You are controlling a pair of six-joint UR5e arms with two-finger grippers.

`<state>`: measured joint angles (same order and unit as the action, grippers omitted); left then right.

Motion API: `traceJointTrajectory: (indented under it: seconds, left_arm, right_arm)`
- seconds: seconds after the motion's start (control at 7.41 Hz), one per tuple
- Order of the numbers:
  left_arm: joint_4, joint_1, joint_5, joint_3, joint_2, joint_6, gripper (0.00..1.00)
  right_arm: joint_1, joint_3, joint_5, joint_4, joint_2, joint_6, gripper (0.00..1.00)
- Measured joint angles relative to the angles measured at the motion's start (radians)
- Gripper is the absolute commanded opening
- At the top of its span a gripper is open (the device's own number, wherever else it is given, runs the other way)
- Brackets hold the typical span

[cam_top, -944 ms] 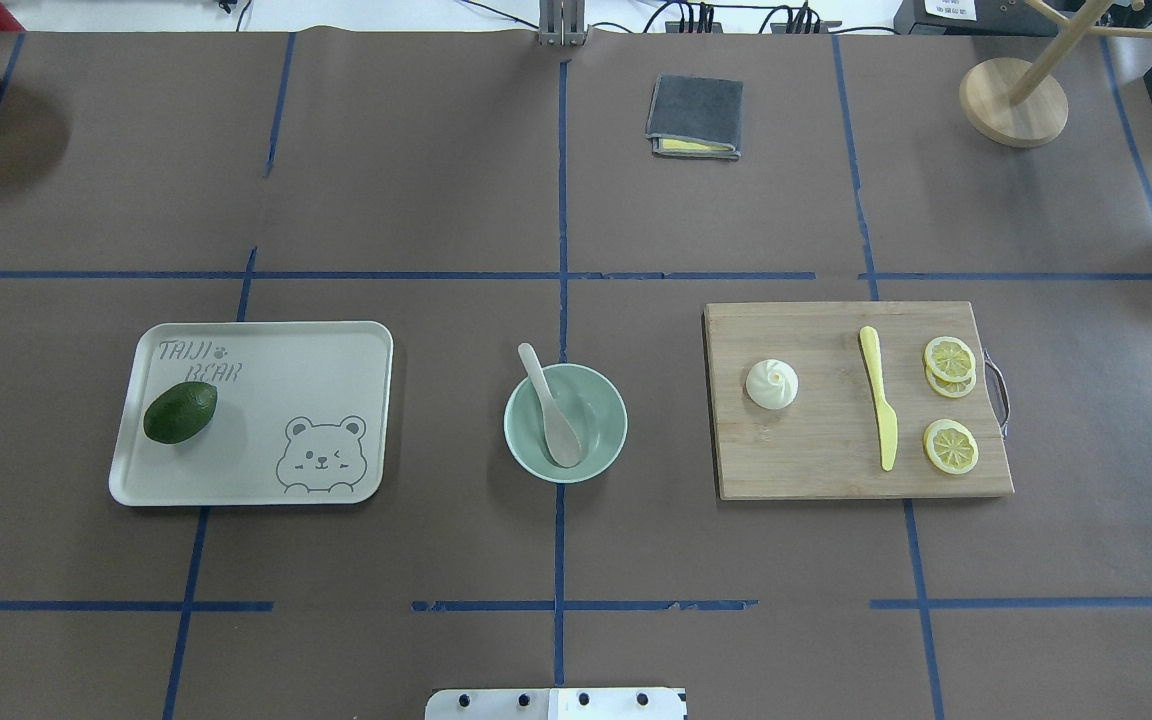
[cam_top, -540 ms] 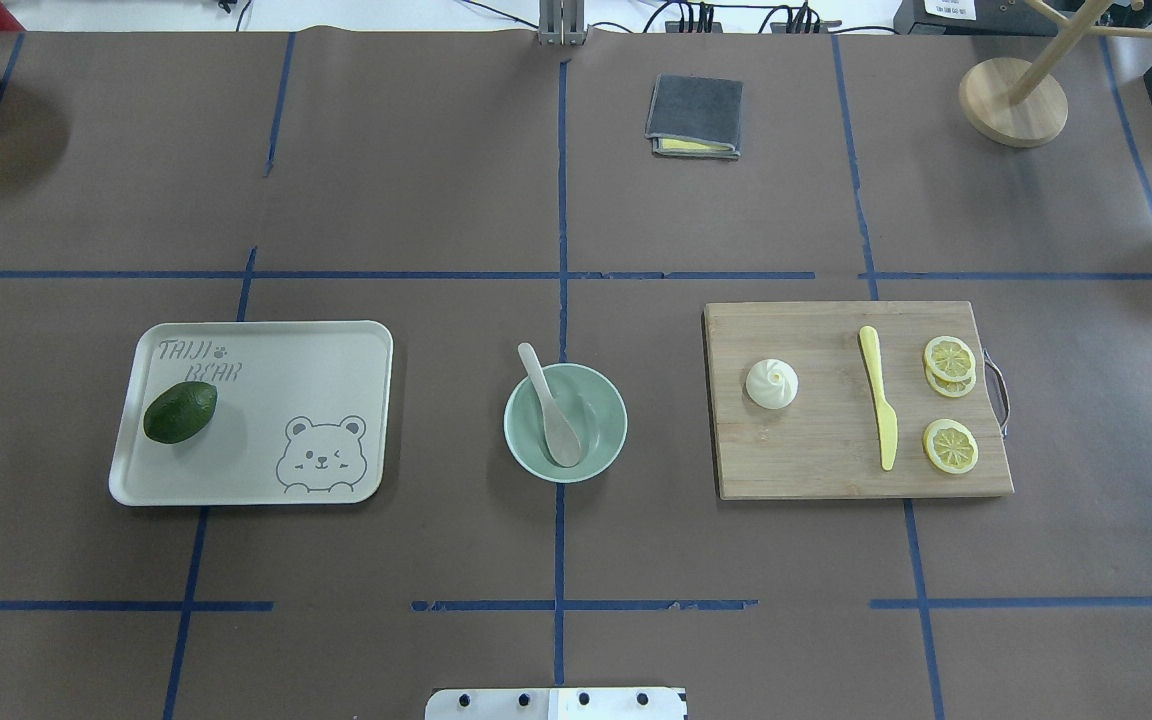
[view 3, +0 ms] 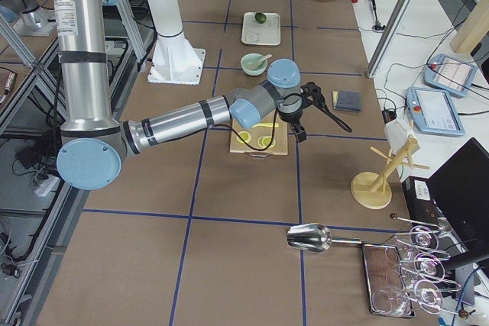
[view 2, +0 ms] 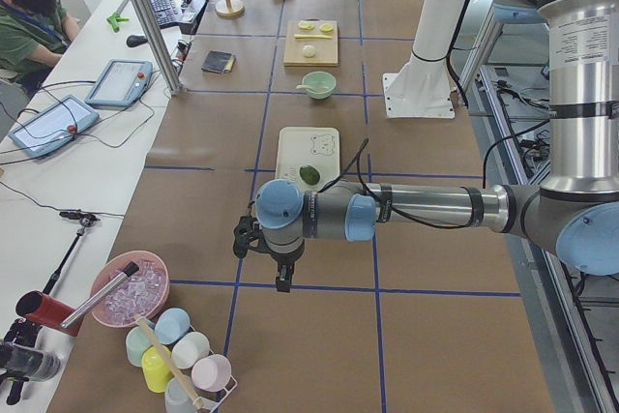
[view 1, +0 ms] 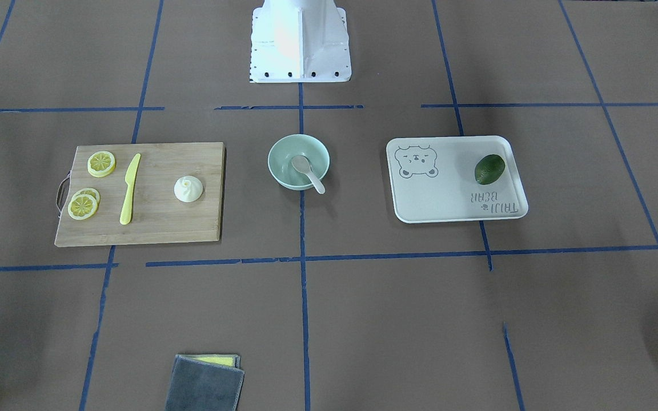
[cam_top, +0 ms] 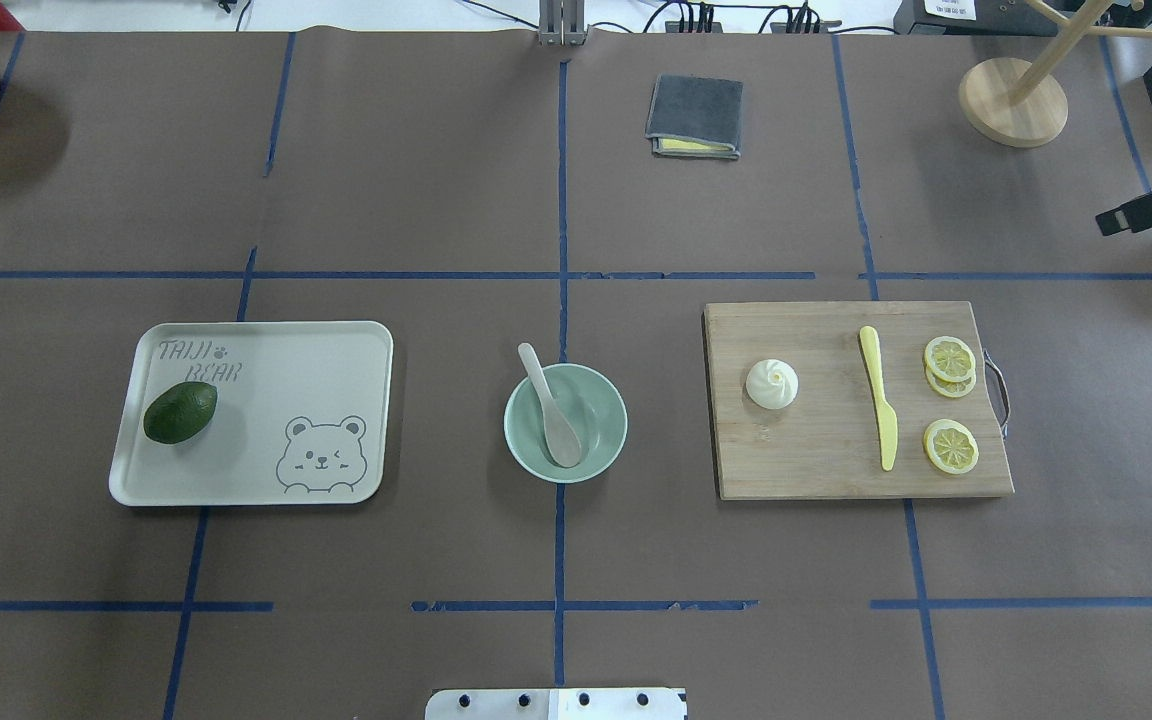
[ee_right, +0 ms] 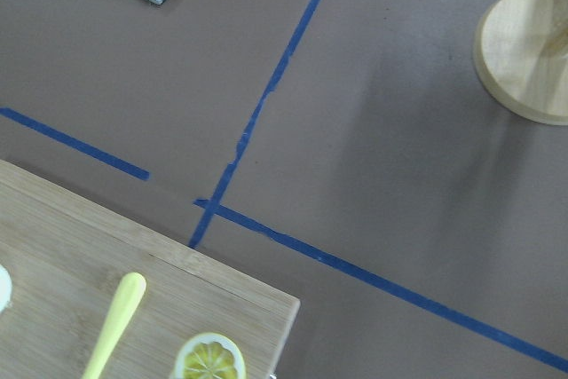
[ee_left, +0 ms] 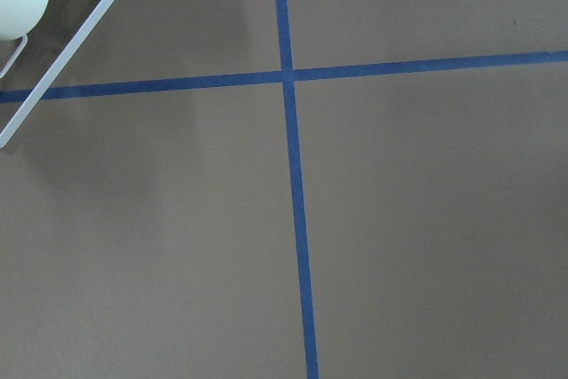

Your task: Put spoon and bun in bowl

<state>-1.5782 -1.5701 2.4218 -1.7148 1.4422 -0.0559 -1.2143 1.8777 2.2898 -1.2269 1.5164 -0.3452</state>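
Spoon (cam_top: 551,410) lies in bowl (cam_top: 611,395), scoop down, handle leaning over the rim toward the far edge. Bowl sits midway between the table's left and right edges. Bun (cam_top: 772,383) rests upright on cutting board (cam_top: 816,460), toward the right edge, well apart from the bowl; yellow knife (cam_top: 878,400) and 3 lemon slices (cam_top: 951,445) lie beyond it. Left gripper (view 2: 280,278) hangs above bare table near the left edge, right gripper (view 3: 300,131) near the right edge. Cannot tell whether either gripper is spread or pressed together.
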Motion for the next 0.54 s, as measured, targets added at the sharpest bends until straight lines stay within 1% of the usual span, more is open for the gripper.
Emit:
traceJointTrajectory:
  seconds: [0.27,0.54]
  left_arm:
    - [-0.001,-0.002,0.002,-0.006,-0.002,-0.001,1.0]
    - [-0.002,-0.001,0.006,-0.009,-0.003,0.0,1.0]
  right_arm:
    - [0.208,0.025,-0.152,0.004,-0.065,-0.238,1.0]
    - [0.424,0.022,-0.354,0.003,-0.144,-0.444,1.0]
